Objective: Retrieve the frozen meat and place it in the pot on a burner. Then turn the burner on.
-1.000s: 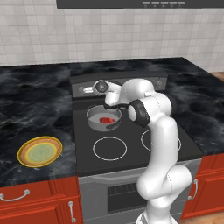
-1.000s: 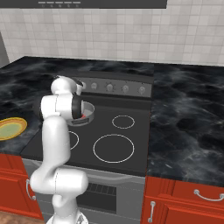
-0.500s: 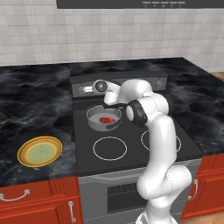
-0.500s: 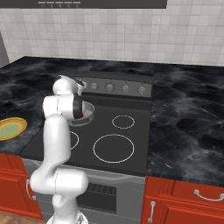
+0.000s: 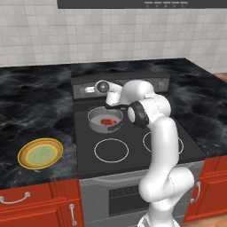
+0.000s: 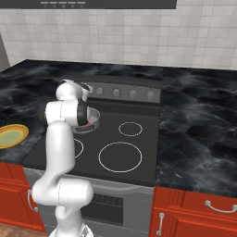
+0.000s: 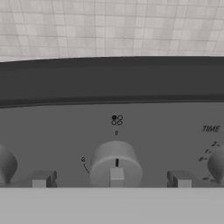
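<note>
The grey pot (image 5: 105, 118) stands on the back-left burner of the black cooktop, and the pot covers that burner. Inside it lies the red frozen meat (image 5: 106, 121). My gripper (image 5: 99, 87) is above and behind the pot, up against the stove's back control panel (image 5: 133, 85). In the hand view the gripper (image 7: 112, 179) is open, its two fingertips (image 7: 41, 178) either side of a round grey knob (image 7: 116, 164) without touching it. From the right, the arm hides most of the pot (image 6: 93, 115), and the gripper (image 6: 87, 88) sits at the left end of the knob row.
A yellow-rimmed plate (image 5: 40, 153) lies on the dark counter left of the stove. White-ringed zones (image 5: 111, 150) (image 6: 120, 156) mark the front of the cooktop. More knobs (image 6: 133, 94) line the panel to the right. Red cabinets run below.
</note>
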You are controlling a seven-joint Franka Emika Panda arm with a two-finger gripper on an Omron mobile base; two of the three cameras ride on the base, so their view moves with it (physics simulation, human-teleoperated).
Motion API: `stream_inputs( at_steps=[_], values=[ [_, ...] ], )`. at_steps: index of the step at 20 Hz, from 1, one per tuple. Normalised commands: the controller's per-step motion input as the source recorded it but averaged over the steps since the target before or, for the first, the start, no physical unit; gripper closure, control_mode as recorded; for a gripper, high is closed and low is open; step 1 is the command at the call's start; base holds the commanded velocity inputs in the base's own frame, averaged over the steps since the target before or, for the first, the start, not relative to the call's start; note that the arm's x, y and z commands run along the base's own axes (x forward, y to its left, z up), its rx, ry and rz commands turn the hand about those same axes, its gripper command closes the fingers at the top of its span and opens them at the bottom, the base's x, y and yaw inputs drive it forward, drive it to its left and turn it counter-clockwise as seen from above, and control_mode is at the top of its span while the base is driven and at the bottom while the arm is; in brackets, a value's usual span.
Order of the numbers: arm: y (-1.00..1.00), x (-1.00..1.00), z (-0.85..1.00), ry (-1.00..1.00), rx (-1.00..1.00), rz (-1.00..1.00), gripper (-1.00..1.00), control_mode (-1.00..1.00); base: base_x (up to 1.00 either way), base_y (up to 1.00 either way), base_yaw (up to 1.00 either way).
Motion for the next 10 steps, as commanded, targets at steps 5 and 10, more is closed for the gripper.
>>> stream_inputs(
  at_steps=[5,10],
  values=[
    [-0.10,0.06,0.00,0.00,0.00,0.00,-1.00,-1.00,0.00,0.00,0.00],
    [0.00,0.00,0.00,0.00,0.00,0.00,-1.00,-1.00,0.00,0.00,0.00]
  ],
)
